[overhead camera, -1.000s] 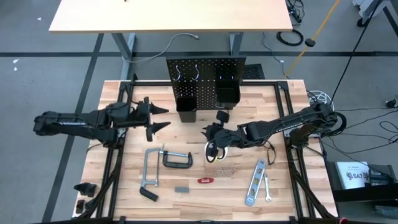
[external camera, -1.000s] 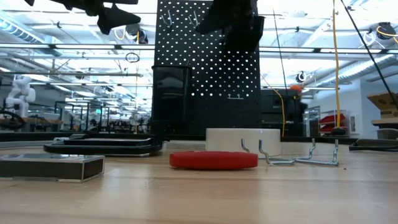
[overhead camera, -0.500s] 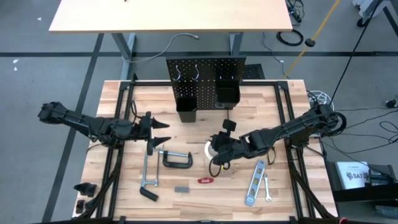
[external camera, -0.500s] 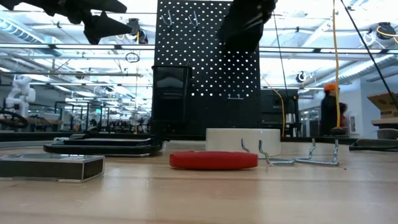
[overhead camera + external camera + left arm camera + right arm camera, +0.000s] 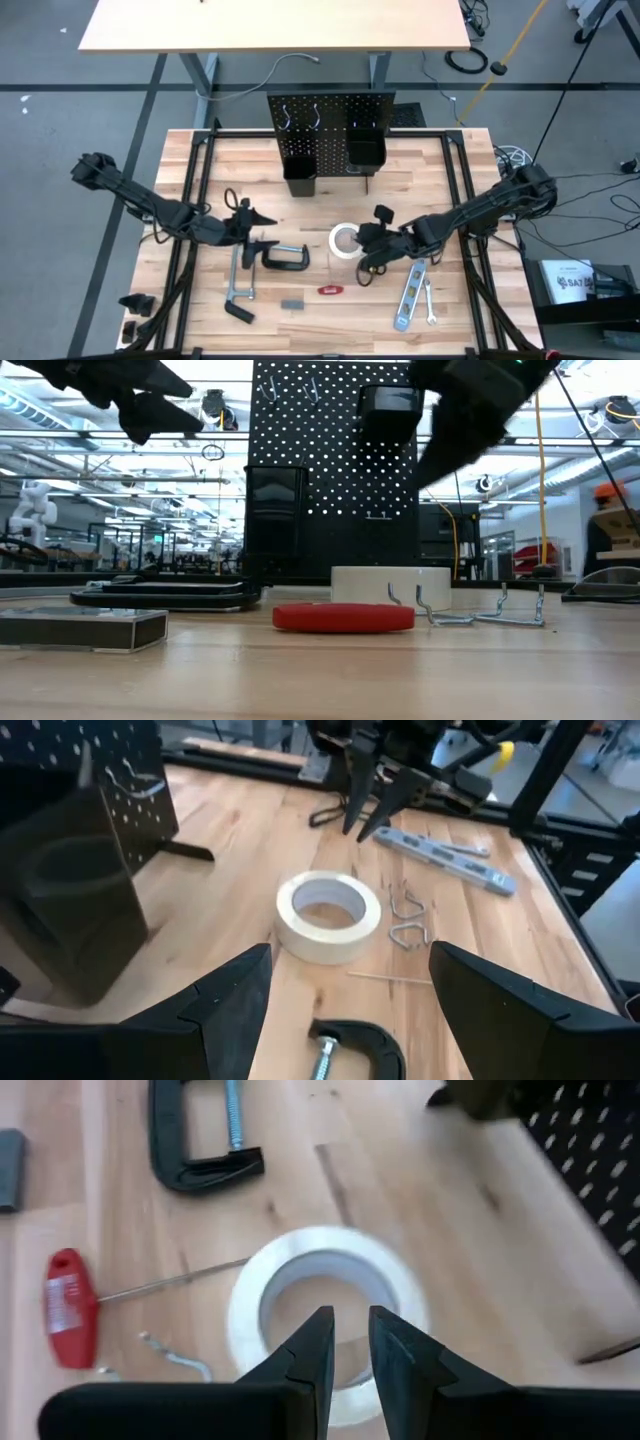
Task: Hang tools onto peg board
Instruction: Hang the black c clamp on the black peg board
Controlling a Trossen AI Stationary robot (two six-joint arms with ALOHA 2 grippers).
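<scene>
The black peg board (image 5: 330, 118) stands upright at the table's far edge, with one box bin at its foot and another hung high on it. The white tape roll (image 5: 345, 241) lies flat at mid-table. My right gripper (image 5: 366, 263) hangs just right of it and well above the table (image 5: 460, 420). Its fingers (image 5: 318, 1342) point down with a narrow gap and nothing between them. My left gripper (image 5: 262, 228) is wide open in the air over the dark C-clamp (image 5: 285, 256), which lies flat beside the grey hacksaw.
A red-handled tool (image 5: 330, 290), loose wire hooks (image 5: 408, 915), a silver level (image 5: 410, 293) and a small wrench (image 5: 430, 303) lie near the front right. A small grey block (image 5: 292, 303) lies front centre. A person stands in the room behind (image 5: 610, 525).
My left gripper has swung toward the table's near edge, sinking over the C-clamp. My right gripper has sunk and gone toward the near right, off the tape roll, and has rolled. Nothing on the table has moved.
</scene>
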